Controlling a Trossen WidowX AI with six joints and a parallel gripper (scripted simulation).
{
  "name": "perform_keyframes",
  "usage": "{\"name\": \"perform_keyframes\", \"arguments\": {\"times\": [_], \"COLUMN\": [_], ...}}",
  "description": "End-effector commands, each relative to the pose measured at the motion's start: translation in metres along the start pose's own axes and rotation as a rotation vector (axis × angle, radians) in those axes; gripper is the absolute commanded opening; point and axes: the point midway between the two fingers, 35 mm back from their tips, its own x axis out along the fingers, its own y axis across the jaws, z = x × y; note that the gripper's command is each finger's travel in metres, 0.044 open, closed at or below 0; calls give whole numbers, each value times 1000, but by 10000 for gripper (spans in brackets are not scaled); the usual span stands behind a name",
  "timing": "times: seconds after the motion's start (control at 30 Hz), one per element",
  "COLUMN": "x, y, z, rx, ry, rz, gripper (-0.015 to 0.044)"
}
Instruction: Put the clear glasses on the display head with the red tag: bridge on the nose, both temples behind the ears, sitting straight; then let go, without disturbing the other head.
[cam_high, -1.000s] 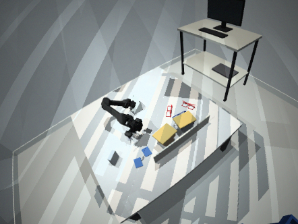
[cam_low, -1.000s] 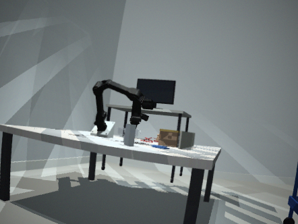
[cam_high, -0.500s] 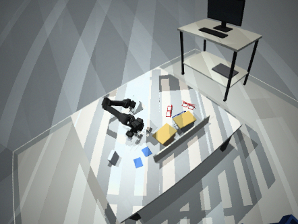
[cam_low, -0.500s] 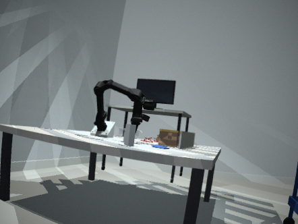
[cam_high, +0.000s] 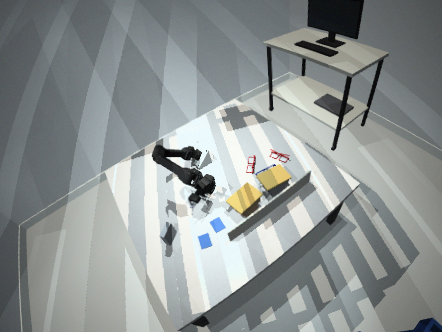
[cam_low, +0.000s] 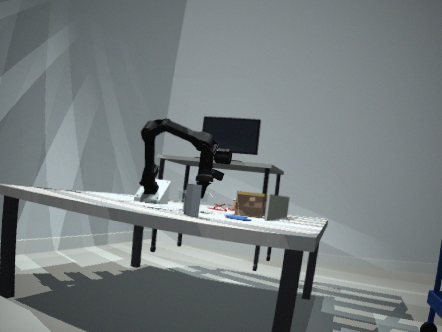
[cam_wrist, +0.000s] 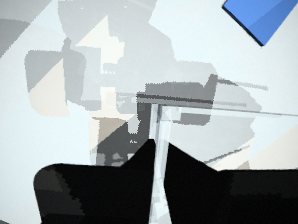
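Observation:
My gripper (cam_high: 195, 200) (cam_low: 203, 195) (cam_wrist: 155, 144) is shut on the clear glasses (cam_wrist: 158, 131). In the wrist view a clear bar runs up between the fingertips, and a thin part of the frame reaches right from its top. The glasses are held above the table; in the top and exterior views they are barely visible. Two yellow-topped blocks (cam_high: 244, 198) (cam_high: 274, 177) stand side by side right of the gripper in the top view. A brown side (cam_low: 250, 205) shows in the exterior view. I cannot make out faces, noses or a red tag, nor tell whether these blocks are the display heads.
A long grey panel (cam_high: 270, 205) (cam_low: 277, 207) stands beyond the blocks. Two blue squares (cam_high: 217, 224) (cam_high: 205, 241) lie nearer, one also in the wrist view (cam_wrist: 264, 19). A grey upright block (cam_high: 168, 233) (cam_low: 192, 201) stands left. Red glasses (cam_high: 251, 164) (cam_high: 280, 156) lie behind.

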Motion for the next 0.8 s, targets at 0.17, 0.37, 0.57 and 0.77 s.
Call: {"name": "perform_keyframes", "arguments": {"times": [0.17,0.37,0.57,0.77], "x": [-1,-1,-1,-1], "y": [3,4,6,7], "z": [8,12,16,20], "rx": [7,8,8,8], "ry": [-6,-6,-6,-7], "rz": [-1,-1,-1,-1], "gripper": [0,0,0,0]}}
